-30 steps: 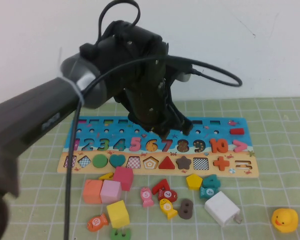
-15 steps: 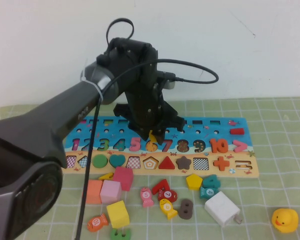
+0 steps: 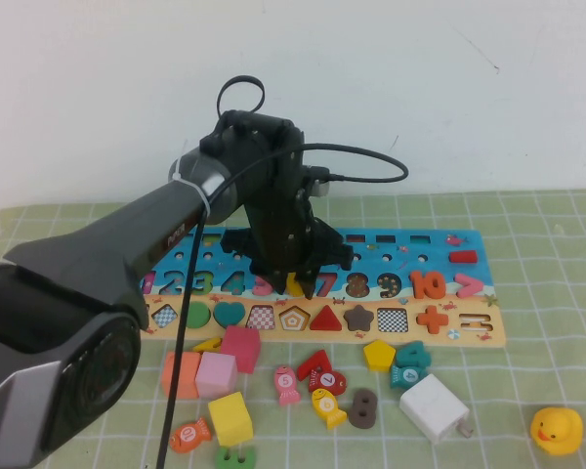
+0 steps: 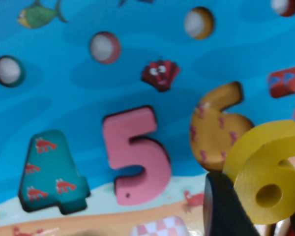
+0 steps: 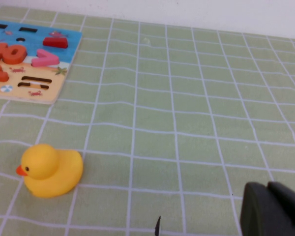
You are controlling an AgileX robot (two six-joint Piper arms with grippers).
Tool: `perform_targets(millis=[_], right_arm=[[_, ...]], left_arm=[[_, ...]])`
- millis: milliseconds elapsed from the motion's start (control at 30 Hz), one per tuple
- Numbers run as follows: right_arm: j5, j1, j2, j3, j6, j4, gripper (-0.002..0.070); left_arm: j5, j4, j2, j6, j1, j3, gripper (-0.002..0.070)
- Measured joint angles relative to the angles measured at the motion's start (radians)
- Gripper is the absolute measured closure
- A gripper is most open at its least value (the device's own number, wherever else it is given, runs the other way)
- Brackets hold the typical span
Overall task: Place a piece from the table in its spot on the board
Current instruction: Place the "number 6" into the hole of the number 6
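Observation:
The number board (image 3: 400, 244) lies across the table's middle; it also shows in the left wrist view (image 4: 88, 98). My left gripper (image 3: 295, 277) hangs low over the number row and is shut on a yellow 6 piece (image 3: 295, 284). In the left wrist view the gripper (image 4: 263, 211) holds the yellow 6 (image 4: 270, 177) just beside and over the empty 6 recess (image 4: 214, 132), next to the pink 5 (image 4: 135, 152). My right gripper (image 5: 273, 209) is out of the high view, above bare mat near the yellow duck (image 5: 51, 169).
Loose pieces lie in front of the board: pink block (image 3: 216, 373), orange block (image 3: 180, 374), yellow block (image 3: 230, 417), fish pieces (image 3: 286, 384), brown 8 (image 3: 361, 407), yellow pentagon (image 3: 378, 354). A white block (image 3: 433, 406) and the duck (image 3: 555, 429) sit front right.
My left arm has reached farther out and lowered the gripper, bringing the yellow 6 down close to the board at the 6 recess. The loose pieces have not moved.

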Motion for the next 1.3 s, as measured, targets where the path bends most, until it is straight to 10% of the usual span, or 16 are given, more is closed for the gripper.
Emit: perform_targets(millis=[1300], right_arm=[[0.000, 0.000, 0.000, 0.000, 0.000, 0.000, 0.0678]], left_arm=[[-0.029, 0.034, 0.034, -0.002, 0.004, -0.006, 0.0363]])
